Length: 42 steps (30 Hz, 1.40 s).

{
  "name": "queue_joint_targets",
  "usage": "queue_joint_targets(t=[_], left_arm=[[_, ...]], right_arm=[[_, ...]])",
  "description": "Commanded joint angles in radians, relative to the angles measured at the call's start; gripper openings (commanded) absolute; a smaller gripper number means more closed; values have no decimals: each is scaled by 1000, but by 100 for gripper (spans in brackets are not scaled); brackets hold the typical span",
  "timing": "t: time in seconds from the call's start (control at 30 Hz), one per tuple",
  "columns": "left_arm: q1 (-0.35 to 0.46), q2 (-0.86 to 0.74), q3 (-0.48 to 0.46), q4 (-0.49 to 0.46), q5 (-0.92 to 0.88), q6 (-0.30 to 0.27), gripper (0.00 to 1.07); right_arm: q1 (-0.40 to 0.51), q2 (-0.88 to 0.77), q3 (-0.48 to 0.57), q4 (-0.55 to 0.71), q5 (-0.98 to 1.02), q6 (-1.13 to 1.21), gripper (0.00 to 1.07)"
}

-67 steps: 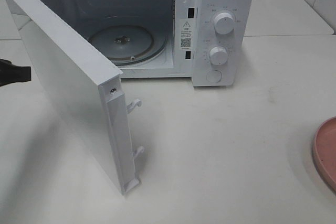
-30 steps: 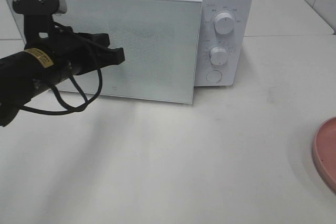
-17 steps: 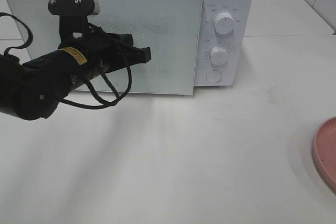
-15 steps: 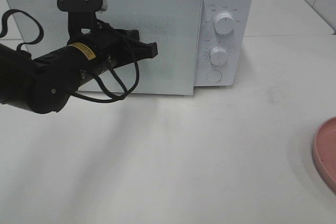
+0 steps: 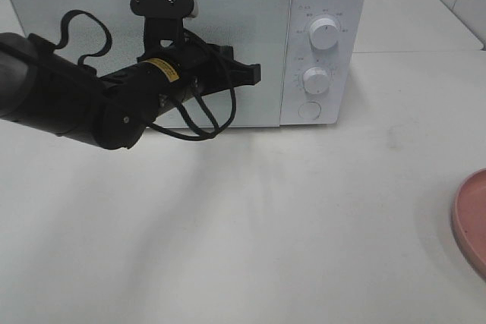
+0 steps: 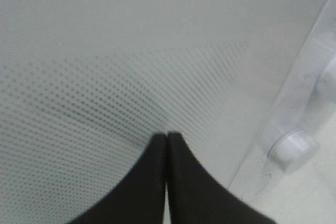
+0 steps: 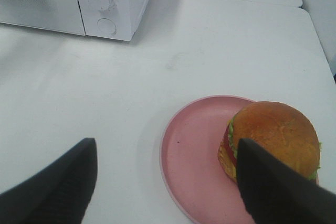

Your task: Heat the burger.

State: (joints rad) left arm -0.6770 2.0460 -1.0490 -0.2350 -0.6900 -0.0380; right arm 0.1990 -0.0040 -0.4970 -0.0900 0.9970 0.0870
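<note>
Left wrist view is showing the left gripper (image 6: 167,139) with its two dark fingers pressed together, nothing between them, the tips sitting right at the dotted glass of the microwave door (image 6: 105,77); whether they are actually touching the panel or hanging just off it I cannot tell. Beside the tips a white control knob (image 6: 292,149) is showing on the panel edge. From the exterior high view the same gripper (image 5: 254,73) is reaching across the front of the microwave (image 5: 319,5), whose door (image 5: 91,20) is lying flat against the body, so the oven is looking closed.

Right wrist view is showing the right gripper (image 7: 165,174) standing wide, its fingers spread apart and holding nothing. It is hovering over the pink plate (image 7: 194,145), with one finger (image 7: 273,192) partly covering the burger (image 7: 278,129); whether that finger is touching the bun I cannot tell. The burger is sitting on that plate, on the table (image 7: 210,51), well apart from the microwave.

Judging by this, the task is all but done: the burger is already out of the oven, and the closed door is standing between the two. What is left appears to be only drawing the left gripper back from the door
</note>
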Motion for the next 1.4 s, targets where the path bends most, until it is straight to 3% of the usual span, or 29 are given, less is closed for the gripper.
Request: queue_joint_targets(t=[0.03, 0.1, 0.47, 0.5, 0.53, 0.57, 0.6, 0.63, 0.67, 0.7, 0.73, 0.77, 1.0, 1.03, 1.17, 1.23, 1.33, 1.4], left_arm=[[18, 16, -58, -93, -48, 38, 0], [18, 23, -89, -91, -24, 71, 0], [-4, -101, -19, -15, 164, 70, 0], [-4, -138, 4, -15, 239, 70, 7], [-4, -138, 4, -15, 239, 70, 7], [-5, -162, 14, -15, 295, 69, 15], [-5, -204, 28, -11, 410, 69, 37], [-5, -204, 28, -11, 410, 69, 37], [-5, -248, 35, -11, 536, 69, 65], [-5, -248, 35, -11, 536, 69, 65], [-5, -264, 37, -11, 606, 69, 78], [-5, -300, 37, -12, 762, 66, 102], [-5, -389, 37, -3, 1125, 66, 100], [-5, -422, 37, 8, 1252, 66, 100], [-1, -466, 37, 29, 1383, 61, 100], [48, -514, 37, 42, 1467, 13, 100], [99, -546, 37, 51, 1514, 0, 100], [199, -594, 37, 54, 1576, -1, 100]], right_arm=[[-5, -28, 1, -1, -5, 0, 73], [-5, -28, 1, -1, -5, 0, 73], [-5, -28, 1, -1, -5, 0, 73], [-5, -28, 1, -1, -5, 0, 73], [-5, -28, 1, -1, -5, 0, 73], [-5, -28, 1, -1, -5, 0, 73], [-5, -28, 1, -1, -5, 0, 73], [-5, -28, 1, -1, -5, 0, 73], [-5, -28, 1, -1, -5, 0, 73], [-5, -28, 1, -1, -5, 0, 73], [-5, -28, 1, -1, -5, 0, 73], [-5, -28, 1, -1, -5, 0, 73], [-5, -28, 1, -1, -5, 0, 73], [-5, -28, 1, -1, -5, 0, 73], [-5, -28, 1, -1, -5, 0, 73], [-5, -28, 1, -1, -5, 0, 73], [-5, -28, 1, -1, -5, 0, 73], [-5, -28, 1, -1, -5, 0, 73]])
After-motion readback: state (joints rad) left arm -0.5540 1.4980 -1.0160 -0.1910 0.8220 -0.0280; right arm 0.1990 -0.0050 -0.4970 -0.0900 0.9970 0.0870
